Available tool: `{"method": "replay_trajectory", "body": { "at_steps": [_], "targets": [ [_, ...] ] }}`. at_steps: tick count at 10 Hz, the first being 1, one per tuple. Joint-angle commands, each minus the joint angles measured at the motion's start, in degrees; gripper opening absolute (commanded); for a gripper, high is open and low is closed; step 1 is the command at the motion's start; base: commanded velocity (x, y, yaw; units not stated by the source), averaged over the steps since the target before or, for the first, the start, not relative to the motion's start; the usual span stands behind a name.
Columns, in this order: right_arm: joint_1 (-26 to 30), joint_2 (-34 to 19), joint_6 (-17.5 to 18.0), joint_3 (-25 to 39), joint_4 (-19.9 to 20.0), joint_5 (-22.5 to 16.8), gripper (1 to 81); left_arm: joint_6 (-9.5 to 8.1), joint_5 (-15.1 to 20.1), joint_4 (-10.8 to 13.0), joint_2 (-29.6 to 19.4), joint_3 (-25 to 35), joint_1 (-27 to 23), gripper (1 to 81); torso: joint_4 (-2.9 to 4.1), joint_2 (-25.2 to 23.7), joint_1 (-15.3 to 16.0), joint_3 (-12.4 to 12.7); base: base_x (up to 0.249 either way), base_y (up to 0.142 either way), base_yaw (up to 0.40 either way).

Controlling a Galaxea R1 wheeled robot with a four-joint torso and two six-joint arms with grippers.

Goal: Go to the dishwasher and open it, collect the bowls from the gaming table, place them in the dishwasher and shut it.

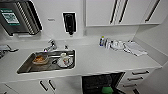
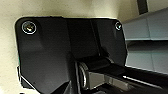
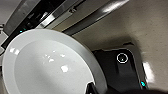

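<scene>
Dishwasher (image 1: 101,83) open under the counter (image 1: 100,60), dark inside, something green (image 1: 108,90) in it. Right wrist view adds a white bowl (image 3: 47,67) right against the right end effector; grip can't be confirmed. Left end effector state: can't tell.

A white bench (image 1: 100,60) runs along a white back wall (image 1: 50,15) and turns at the right into a corner. A steel sink (image 1: 25,70) is set into it at the left, with a tap (image 1: 51,45) behind it. White wall cabinets (image 1: 120,11) with dark bar handles hang at the upper right. A dark dispenser (image 1: 69,23) is fixed on the wall. White drawers (image 1: 137,75) with dark handles sit below the bench at the right, and white cupboard doors (image 1: 45,86) below the sink.
</scene>
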Motion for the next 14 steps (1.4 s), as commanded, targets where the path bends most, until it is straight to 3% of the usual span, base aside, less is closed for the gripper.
{"method": "replay_trajectory", "body": {
  "at_steps": [1,5,8,10,14],
  "targets": [
    [8.3,-5.8,0.0,5.9,3.5,-6.3,1.0,0.40,2.0,1.6,3.3,-3.7,-0.6,81.1,0.00,0.0,0.0,0.0,0.000,0.000,0.000],
    [12.6,-6.3,0.2,7.4,4.8,-6.7,1.0,0.40,2.0,2.3,7.8,-10.5,0.5,81.1,0.00,0.0,0.0,0.0,0.000,0.000,0.000],
    [18.4,-4.6,2.5,5.8,5.1,-10.5,1.0,0.31,2.0,2.0,8.3,-12.0,1.3,81.1,0.00,0.0,0.0,0.0,0.000,0.000,0.000],
    [22.3,-1.4,3.8,1.6,5.2,-14.8,1.0,0.32,1.8,2.1,8.7,-13.3,2.0,81.1,0.00,0.0,0.0,0.0,0.000,0.000,0.000],
    [27.6,6.7,4.9,-6.4,5.2,-18.5,1.0,0.40,1.7,2.1,9.2,-13.9,2.4,81.1,0.00,0.0,0.0,0.0,0.000,0.000,0.000]
  ]
}}
